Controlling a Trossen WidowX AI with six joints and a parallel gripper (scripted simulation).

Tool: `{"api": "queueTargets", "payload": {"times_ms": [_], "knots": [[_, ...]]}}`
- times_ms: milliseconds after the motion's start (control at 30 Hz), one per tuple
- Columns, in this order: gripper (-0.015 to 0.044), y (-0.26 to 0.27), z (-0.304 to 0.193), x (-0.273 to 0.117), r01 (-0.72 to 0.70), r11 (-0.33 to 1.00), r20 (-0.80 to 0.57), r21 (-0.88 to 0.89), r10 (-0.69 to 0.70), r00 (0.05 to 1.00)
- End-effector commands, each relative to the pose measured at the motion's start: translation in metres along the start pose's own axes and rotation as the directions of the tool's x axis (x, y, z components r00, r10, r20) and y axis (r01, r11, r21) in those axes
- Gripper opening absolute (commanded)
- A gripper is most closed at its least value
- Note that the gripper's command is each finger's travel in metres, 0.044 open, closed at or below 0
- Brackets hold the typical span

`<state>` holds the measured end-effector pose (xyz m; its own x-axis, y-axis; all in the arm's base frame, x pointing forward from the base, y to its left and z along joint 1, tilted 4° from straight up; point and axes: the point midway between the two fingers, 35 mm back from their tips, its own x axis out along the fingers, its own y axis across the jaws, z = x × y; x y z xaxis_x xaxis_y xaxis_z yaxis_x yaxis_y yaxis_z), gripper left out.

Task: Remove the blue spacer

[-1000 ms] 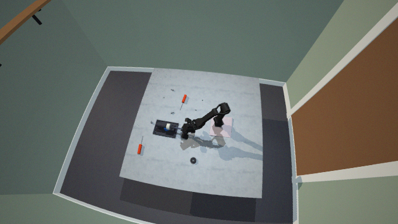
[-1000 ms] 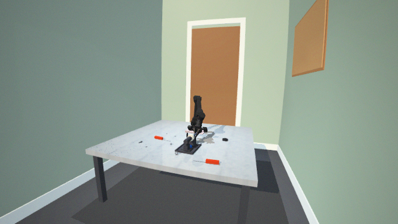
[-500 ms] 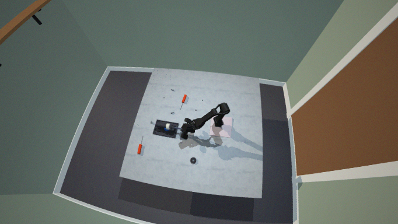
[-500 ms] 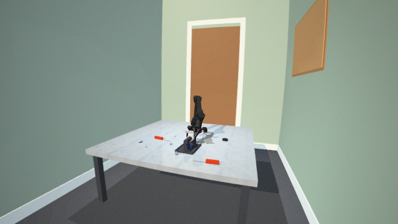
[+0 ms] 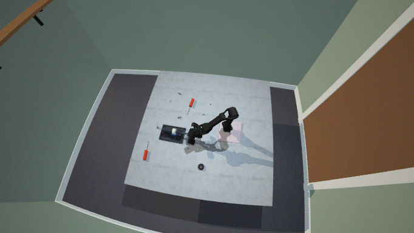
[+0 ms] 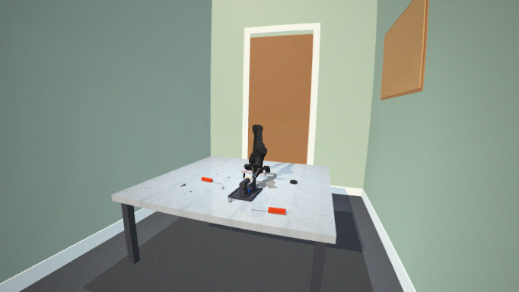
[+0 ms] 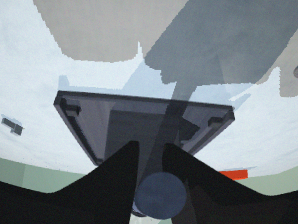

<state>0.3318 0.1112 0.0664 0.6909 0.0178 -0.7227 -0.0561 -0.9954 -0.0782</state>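
My gripper (image 5: 189, 134) (image 7: 150, 151) is shut on the shaft (image 5: 181, 133), whose round blue-grey end (image 7: 160, 196) shows between the dark fingers in the wrist view. The shaft runs over the black base tray (image 5: 163, 138) (image 7: 145, 100) towards the dark housing (image 6: 243, 189). A white spacer (image 5: 173, 131) (image 6: 248, 178) is up on the shaft. The blue spacer (image 5: 173, 135) (image 6: 249, 191) shows low beside the housing, down at the tray and below the shaft line. Its exact resting pose is too small to tell. The housing bore is hidden.
Orange-red screwdrivers (image 5: 191, 102) (image 5: 145, 155) (image 6: 277, 211) lie on the table (image 5: 243, 188) on two sides of the tray. A black ring (image 5: 202, 167) (image 6: 293, 182) lies beyond the arm's shadow. A pink mat (image 5: 237, 134) is under the arm's base. Small dark bits lie near the tray.
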Motion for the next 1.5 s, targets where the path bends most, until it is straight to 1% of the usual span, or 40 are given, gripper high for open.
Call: {"api": "queueTargets", "payload": {"times_ms": [0,1467], "knots": [[0.0,0.0001,-0.0038,0.0011,-0.001,1.0,-0.008,0.0,0.001,1.0],[0.0,0.0002,-0.0068,0.0031,-0.001,1.0,-0.008,0.0,0.001,1.0]]}}
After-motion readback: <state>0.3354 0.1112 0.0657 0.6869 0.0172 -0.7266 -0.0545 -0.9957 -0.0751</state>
